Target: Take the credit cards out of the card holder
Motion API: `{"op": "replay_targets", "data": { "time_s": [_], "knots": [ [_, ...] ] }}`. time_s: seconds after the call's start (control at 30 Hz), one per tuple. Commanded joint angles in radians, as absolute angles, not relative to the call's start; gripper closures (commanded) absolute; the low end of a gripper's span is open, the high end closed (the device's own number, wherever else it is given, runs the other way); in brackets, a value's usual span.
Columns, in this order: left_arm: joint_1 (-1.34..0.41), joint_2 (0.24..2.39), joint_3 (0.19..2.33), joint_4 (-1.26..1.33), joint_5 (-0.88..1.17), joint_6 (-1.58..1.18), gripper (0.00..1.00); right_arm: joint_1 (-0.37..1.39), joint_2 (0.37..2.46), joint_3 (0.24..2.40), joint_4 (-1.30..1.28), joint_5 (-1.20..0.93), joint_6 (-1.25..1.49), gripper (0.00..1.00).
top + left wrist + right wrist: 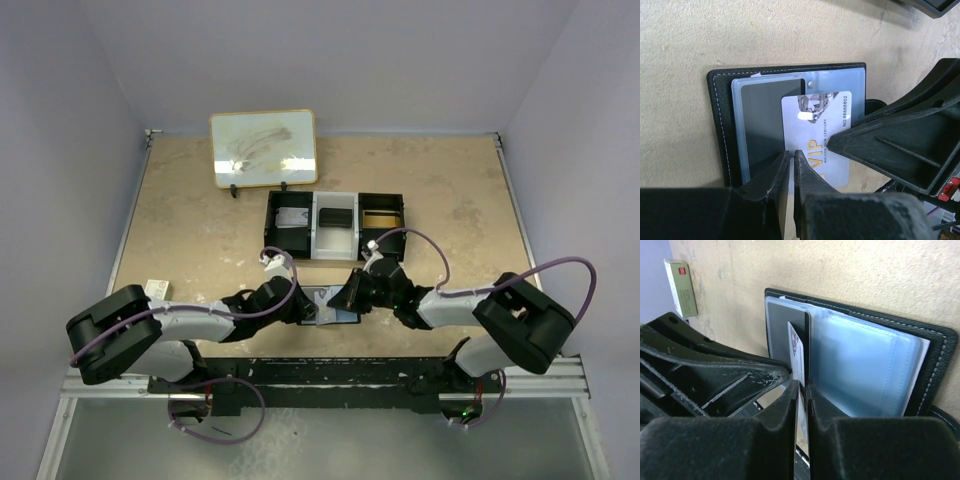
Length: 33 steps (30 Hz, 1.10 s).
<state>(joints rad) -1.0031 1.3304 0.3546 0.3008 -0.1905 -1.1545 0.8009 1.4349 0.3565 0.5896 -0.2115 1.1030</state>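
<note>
At the far left of the table (200,230), a small white box (157,288) is seen lying flat, well apart from everything else. A framed whiteboard (264,148) is propped at the back, left of centre. The left gripper (791,156) is lowered at the near left part of the card holder (720,125). Its fingers are drawn together until only a thin slit is left, and whether anything is pinched in that slit cannot be told. The card holder is laid open and flat at the near middle of the table, between the two grippers and in front of the black-and-white tray (300,196). Its black stitched cover faces down and its clear blue-grey sleeves face up. A white credit card (815,120), printed with "VIP" and a number, is wholly out of the sleeves and overlaps a dark panel beside it. The right gripper (802,387) is clenched on this card, whose thin edge is seen running into the narrow gap between its fingers. In the tray, a pale item is held in the left compartment, a dark one in the middle and a golden-brown one in the right.
</note>
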Motion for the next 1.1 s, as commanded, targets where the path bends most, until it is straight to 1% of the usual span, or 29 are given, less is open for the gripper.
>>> {"op": "replay_targets", "data": {
  "time_s": [0.0, 0.17, 0.37, 0.4, 0.43, 0.47, 0.6, 0.63, 0.7, 0.83, 0.9, 1.07],
  "knots": [
    [-1.006, 1.354, 0.379, 0.286, -0.189, -1.123, 0.96, 0.799, 1.454, 0.353, 0.675, -0.270, 1.079, 0.86],
    [-1.005, 1.351, 0.379, 0.269, -0.196, -1.126, 0.97, 0.799, 1.489, 0.365, 0.708, -0.266, 1.073, 0.85],
    [-1.006, 1.348, 0.383, 0.254, -0.202, -1.126, 0.98, 0.799, 1.486, 0.346, 0.697, -0.257, 1.070, 0.89],
    [-1.006, 1.346, 0.382, 0.251, -0.205, -1.128, 0.98, 0.799, 1.478, 0.343, 0.691, -0.254, 1.069, 0.90],
    [-1.006, 1.342, 0.381, 0.249, -0.208, -1.129, 0.98, 0.799, 1.468, 0.339, 0.690, -0.250, 1.062, 0.97],
    [-1.006, 1.340, 0.382, 0.246, -0.209, -1.130, 0.99, 0.799, 1.456, 0.334, 0.692, -0.245, 1.059, 1.00],
    [-1.006, 1.310, 0.381, 0.243, -0.213, -1.128, 0.99, 0.799, 1.395, 0.326, 0.668, -0.252, 1.028, 1.00],
    [-1.006, 1.294, 0.381, 0.237, -0.215, -1.127, 0.96, 0.799, 1.377, 0.328, 0.648, -0.248, 1.020, 1.00],
    [-1.006, 1.257, 0.391, 0.199, -0.236, -1.119, 0.87, 0.799, 1.341, 0.329, 0.613, -0.238, 1.000, 1.00],
    [-1.006, 1.175, 0.425, 0.063, -0.290, -1.090, 0.77, 0.799, 1.276, 0.330, 0.574, -0.210, 0.961, 1.00],
    [-1.006, 1.130, 0.440, 0.007, -0.316, -1.078, 0.67, 0.799, 1.243, 0.329, 0.600, -0.183, 0.941, 1.00],
    [-1.006, 1.040, 0.530, -0.205, -0.417, -1.033, 0.47, 0.802, 1.159, 0.317, 0.659, -0.182, 0.857, 1.00]
  ]
}}
